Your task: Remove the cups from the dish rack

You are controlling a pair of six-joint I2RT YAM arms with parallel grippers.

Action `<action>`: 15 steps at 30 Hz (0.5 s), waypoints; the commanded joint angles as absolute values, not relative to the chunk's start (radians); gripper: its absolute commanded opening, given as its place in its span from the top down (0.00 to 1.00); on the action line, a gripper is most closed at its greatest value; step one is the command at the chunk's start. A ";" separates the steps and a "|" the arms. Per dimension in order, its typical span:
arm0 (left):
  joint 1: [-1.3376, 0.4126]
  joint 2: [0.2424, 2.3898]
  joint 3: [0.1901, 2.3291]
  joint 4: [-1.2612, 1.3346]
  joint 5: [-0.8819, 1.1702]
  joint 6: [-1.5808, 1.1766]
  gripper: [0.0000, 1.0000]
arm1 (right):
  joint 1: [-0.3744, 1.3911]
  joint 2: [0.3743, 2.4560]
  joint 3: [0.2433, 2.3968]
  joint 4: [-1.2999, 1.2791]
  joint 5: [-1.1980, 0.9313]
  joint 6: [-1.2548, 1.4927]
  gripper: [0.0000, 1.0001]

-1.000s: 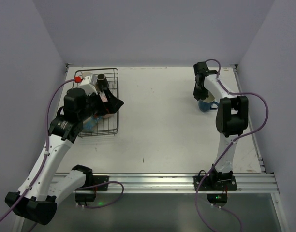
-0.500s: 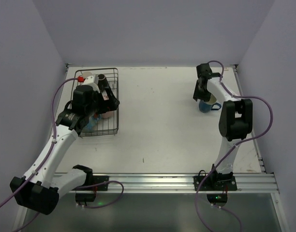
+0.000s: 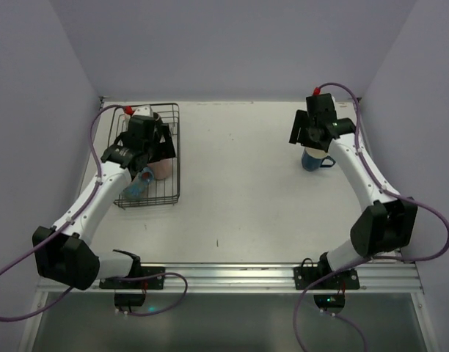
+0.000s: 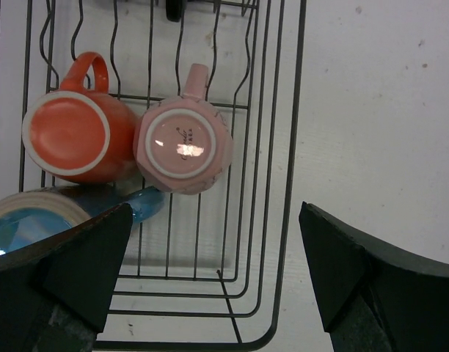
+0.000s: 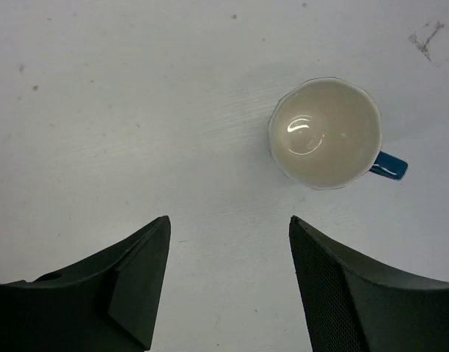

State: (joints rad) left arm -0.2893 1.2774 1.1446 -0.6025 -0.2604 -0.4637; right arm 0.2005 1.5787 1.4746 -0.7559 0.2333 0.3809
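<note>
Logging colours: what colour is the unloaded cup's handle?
Blue; the cup shows best in the right wrist view.

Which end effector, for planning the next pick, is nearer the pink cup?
Left. The left end effector hovers over the pink cup in the dish rack; the right end effector is across the table, by the blue cup.

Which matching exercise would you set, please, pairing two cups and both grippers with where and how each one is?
Things:
1. pink cup
2. blue cup
3. left gripper
4. right gripper

States:
A. open, over bare table
B. upside down in the rack
C. open, over the rack
D. upright on the table

Pairs: 1-B, 2-D, 3-C, 4-A
</note>
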 commanded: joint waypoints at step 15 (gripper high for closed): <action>-0.184 1.523 1.338 -0.689 -0.176 -0.299 0.00 | 0.434 1.091 1.216 -0.733 0.183 0.410 0.31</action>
